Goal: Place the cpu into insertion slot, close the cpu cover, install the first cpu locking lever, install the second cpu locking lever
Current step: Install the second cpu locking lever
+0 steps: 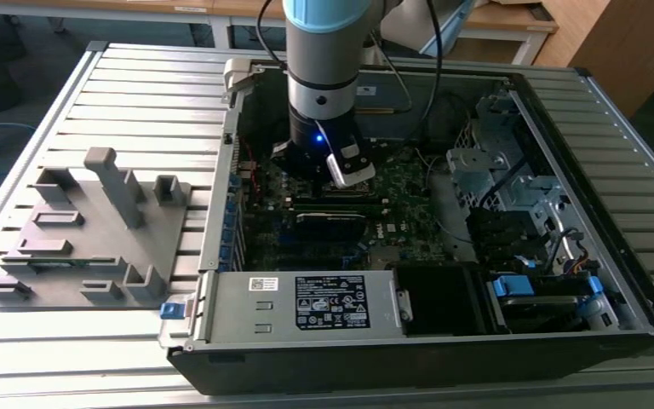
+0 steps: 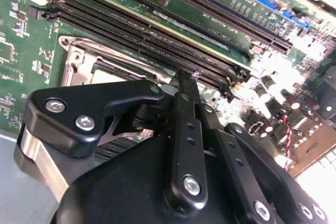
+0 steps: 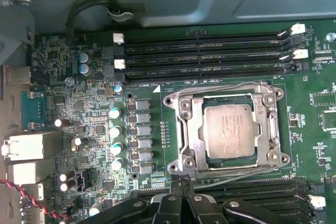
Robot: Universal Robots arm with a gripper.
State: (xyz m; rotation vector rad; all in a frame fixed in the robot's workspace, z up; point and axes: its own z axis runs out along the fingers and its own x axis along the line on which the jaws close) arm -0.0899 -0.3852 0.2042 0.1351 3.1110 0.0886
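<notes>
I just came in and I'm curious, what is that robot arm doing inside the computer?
The robot arm is reaching down into an open computer case, over the green motherboard. The cpu, a small square chip, already sits in its insertion slot, with the silvery cpu cover lying down around it. The gripper hovers beside the slot, its fingers pressed together and holding nothing.

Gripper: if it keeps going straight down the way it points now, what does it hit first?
Likely the motherboard right beside the insertion slot. In the first wrist view the gripper has its fingers together, at the edge of the cpu cover and the memory slots. Depth is unclear.
</notes>
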